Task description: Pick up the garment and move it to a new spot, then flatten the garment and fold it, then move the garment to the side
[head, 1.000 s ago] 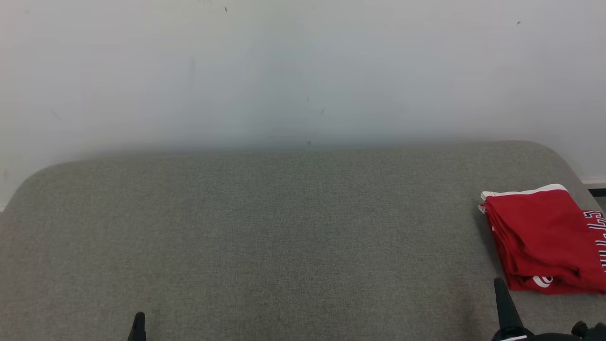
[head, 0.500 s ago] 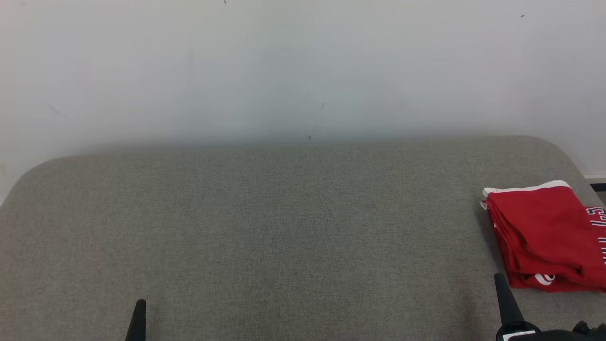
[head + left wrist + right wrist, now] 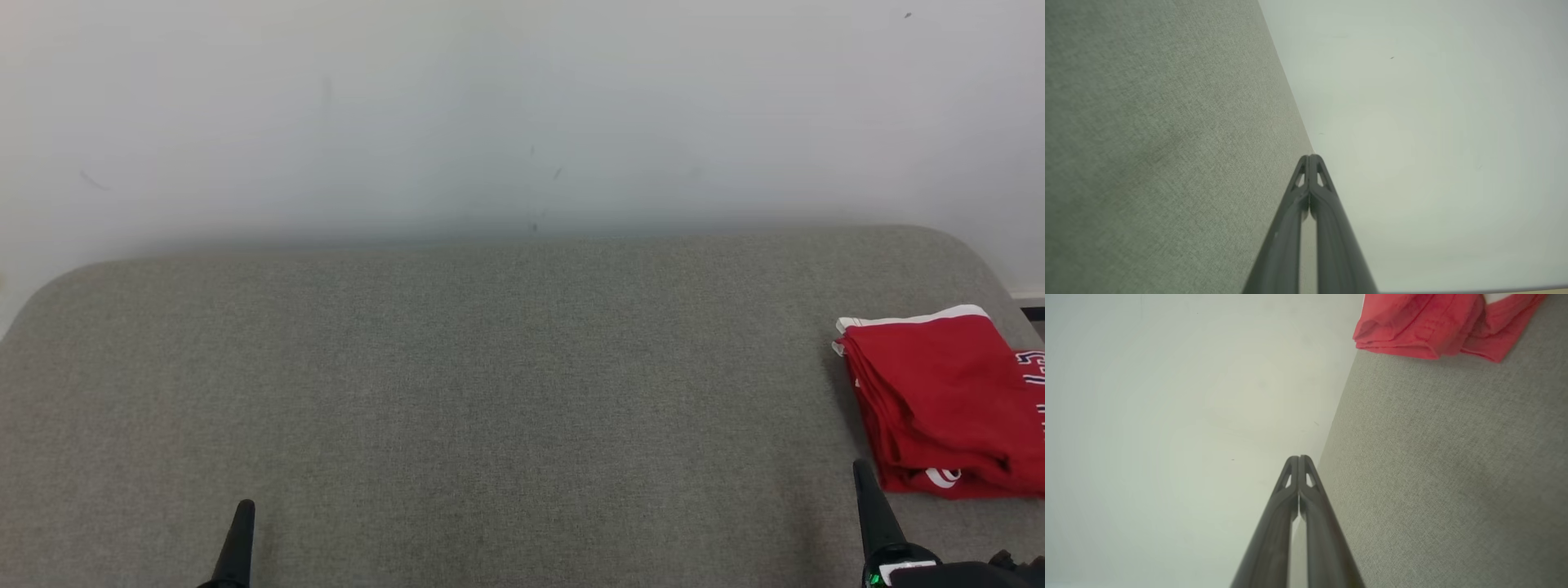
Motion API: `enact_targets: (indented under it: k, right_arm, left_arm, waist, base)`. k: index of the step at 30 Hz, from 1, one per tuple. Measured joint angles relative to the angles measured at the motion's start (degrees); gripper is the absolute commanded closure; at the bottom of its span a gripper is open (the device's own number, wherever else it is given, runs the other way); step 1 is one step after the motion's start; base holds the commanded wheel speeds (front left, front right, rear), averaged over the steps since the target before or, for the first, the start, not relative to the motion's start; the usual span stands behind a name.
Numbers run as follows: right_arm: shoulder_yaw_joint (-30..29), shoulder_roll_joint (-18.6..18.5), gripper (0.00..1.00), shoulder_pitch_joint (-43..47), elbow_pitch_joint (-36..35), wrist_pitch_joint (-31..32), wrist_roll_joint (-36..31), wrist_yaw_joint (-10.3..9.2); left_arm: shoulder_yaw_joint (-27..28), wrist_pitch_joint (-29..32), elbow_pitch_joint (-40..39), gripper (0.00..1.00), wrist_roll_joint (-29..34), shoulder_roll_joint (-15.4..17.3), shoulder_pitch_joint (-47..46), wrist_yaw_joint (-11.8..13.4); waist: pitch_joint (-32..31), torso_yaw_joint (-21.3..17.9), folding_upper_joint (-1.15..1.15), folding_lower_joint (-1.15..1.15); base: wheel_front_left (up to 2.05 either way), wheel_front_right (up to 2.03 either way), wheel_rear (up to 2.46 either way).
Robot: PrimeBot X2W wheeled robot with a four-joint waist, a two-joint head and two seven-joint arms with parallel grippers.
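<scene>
The garment (image 3: 947, 400) is red with white trim and lettering. It lies folded in a compact stack at the far right of the grey fabric surface (image 3: 490, 392), partly cut off by the head view's edge. It also appears at the top of the right wrist view as red folds (image 3: 1425, 326). My right gripper (image 3: 861, 469) stands just left of and nearer than the garment, apart from it, fingers pressed together and empty (image 3: 1299, 458). My left gripper (image 3: 245, 506) is at the lower left, shut and empty (image 3: 1310, 156), over bare fabric.
A pale wall (image 3: 522, 114) rises behind the grey surface. The surface has rounded far corners, and its right edge runs just beyond the garment. Dark baseboard (image 3: 1030, 312) shows at the far right.
The whole head view has shifted, so the camera has tilted; both grippers show a little more of their fingers. The garment lies as before.
</scene>
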Motion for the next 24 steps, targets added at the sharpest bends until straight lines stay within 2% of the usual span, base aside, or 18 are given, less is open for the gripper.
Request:
enact_targets:
  k: [24]
  right_arm:
    - [0.2,-0.02,1.0,-0.69,-0.89,0.96,10.2,0.0]
  left_arm:
    - [0.43,3.21,-0.26,1.0,-9.69,-0.01,-2.41,0.0]
  waist:
    - [1.6,0.06,0.0,0.0]
  base:
    - [0.0,0.0,0.0]
